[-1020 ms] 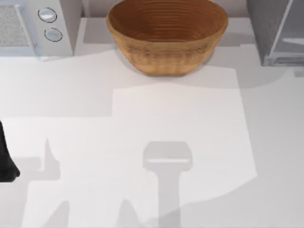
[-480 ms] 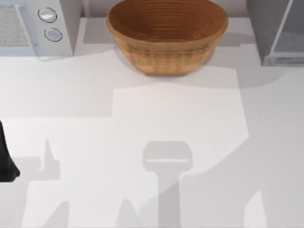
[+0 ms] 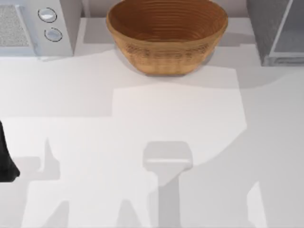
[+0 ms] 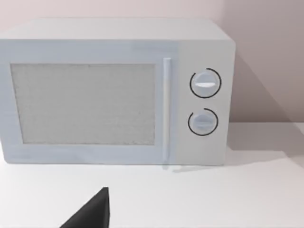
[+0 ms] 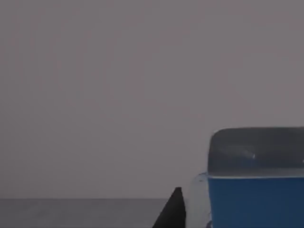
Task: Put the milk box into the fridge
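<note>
The milk box [image 5: 256,199] shows its blue upper part close up in the right wrist view, upright before a plain grey background. A dark part of my right gripper [image 5: 173,213] rises just beside the box, next to its narrow pale side. The fridge [image 3: 264,28] stands at the table's back right corner, dark grey and speckled, with its pale-framed door panel [image 3: 289,34] facing the table. My left arm [image 3: 5,161] is parked at the table's left edge, and a dark part of its gripper [image 4: 91,213] points at the white appliance.
A white microwave [image 3: 33,26] with two round knobs [image 4: 205,83] stands at the back left. A large brown woven basket [image 3: 166,35] sits at the back centre. Arm shadows lie across the white table [image 3: 180,109] near its front edge.
A pale shape seen inside the fridge's door frame a second ago is gone. The shadow on the table's front right has spread leftwards. The left arm has not moved.
</note>
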